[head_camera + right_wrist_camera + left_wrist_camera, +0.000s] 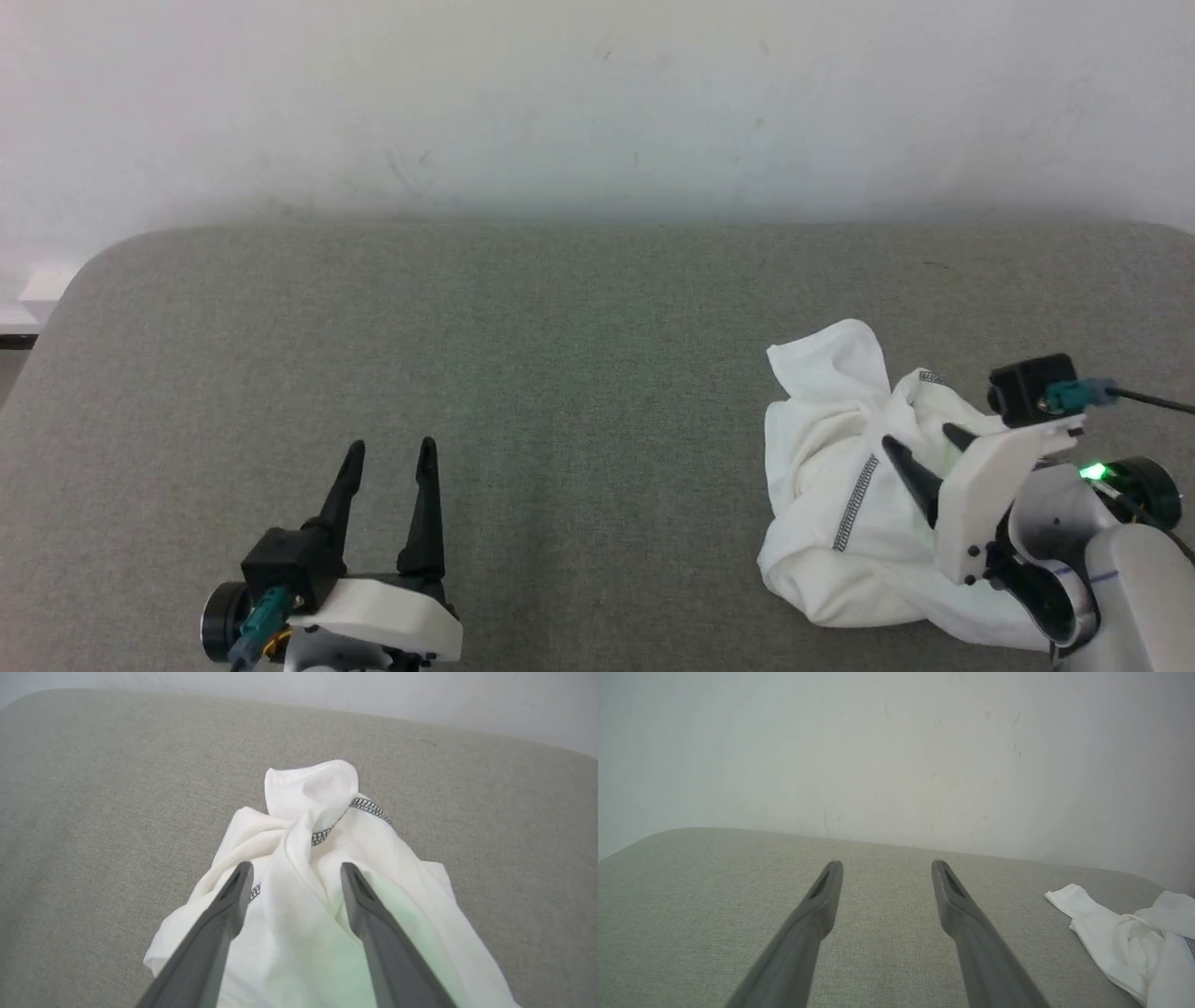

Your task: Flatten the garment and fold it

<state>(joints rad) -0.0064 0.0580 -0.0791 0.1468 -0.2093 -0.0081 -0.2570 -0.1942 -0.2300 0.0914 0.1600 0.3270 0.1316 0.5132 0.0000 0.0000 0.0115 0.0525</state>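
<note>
Garment (822,467) is seen crumpled on the grey worktop (560,355), directly beneath the spread fingers of the right end effector (917,435). Left end effector (391,446) is seen spread and empty, with the garment well off to its right.

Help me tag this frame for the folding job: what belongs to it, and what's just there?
Job: crumpled white garment; right gripper, open over it; left gripper, open, off to the side.
Just there: grey fabric surface; white wall.
</note>
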